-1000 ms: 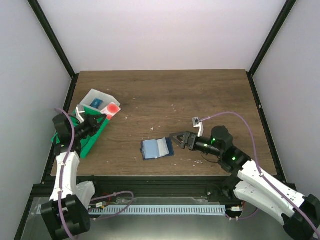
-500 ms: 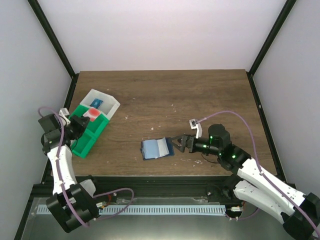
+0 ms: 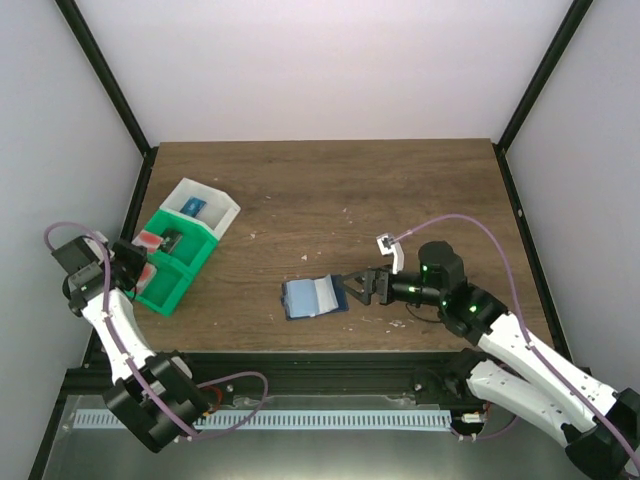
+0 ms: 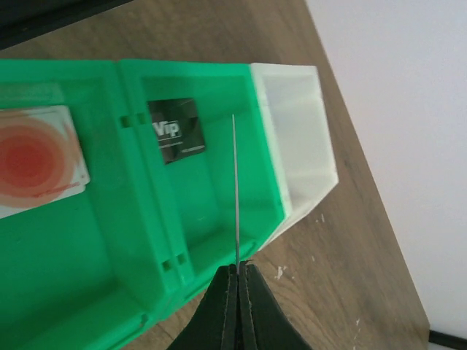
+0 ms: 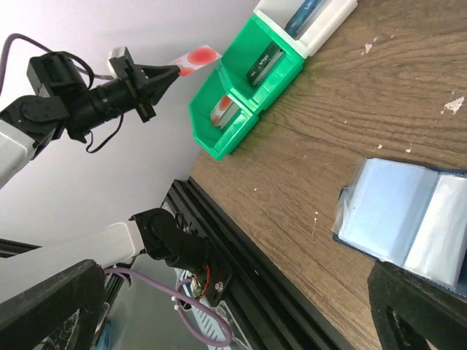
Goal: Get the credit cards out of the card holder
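While left jaws pinch a credit card (image 5: 195,57), edge-on wrist-side, right jaws look spread.

The table (image 3: 400,200) is dark matt wood, grained, flecked with pale scuffs. The green bin (image 4: 153,211) is smooth, faintly glossy plastic; the white bin (image 4: 306,160) is milky, half-translucent plastic. The card holder (image 5: 408,211) has cloudy clear-plastic sleeves — the card (image 5: 195,58) is thin and smooth.

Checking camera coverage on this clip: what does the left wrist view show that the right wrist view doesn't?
Only left wrist: the credit card edge-on in the shut left jaws, and the Vip lettering on a black card. Only right wrist: the open card holder on the table, and that held card's red blotch. Both: the green bin and white bin.
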`<state>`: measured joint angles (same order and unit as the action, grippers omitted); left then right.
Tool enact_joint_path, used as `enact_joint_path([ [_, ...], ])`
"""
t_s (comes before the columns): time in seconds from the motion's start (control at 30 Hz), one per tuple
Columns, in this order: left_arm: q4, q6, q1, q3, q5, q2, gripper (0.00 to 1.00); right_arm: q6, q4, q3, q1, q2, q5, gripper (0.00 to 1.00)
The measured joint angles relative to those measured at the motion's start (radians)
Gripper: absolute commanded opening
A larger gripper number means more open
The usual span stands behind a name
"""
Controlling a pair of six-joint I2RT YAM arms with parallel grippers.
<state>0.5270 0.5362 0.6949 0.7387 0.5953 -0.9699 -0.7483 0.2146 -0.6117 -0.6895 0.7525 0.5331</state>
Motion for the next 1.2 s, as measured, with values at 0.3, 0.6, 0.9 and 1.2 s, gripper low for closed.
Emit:
enact_joint_path([
  [0.3,0.058,0.026,0.04,-0.014,-0.077,-0.012,0.0,0.019,0.039,-0.013,0.0,-0.007,0.005,1.0],
  [0.6,0.098,0.013,0.045,0.0,-0.203,-0.029,0.0,0.01,0.027,0.01,0.0,-0.014,0.005,1.0],
  [0.9,0.1,0.008,0.059,-0.004,-0.225,-0.043,0.0,0.0,0.015,0.02,0.0,-0.008,0.007,1.0],
  [1.2,0.145,0.013,0.059,-0.013,-0.282,-0.019,0.0,-0.017,-0.007,0.043,0.0,-0.002,0.014,1.0],
])
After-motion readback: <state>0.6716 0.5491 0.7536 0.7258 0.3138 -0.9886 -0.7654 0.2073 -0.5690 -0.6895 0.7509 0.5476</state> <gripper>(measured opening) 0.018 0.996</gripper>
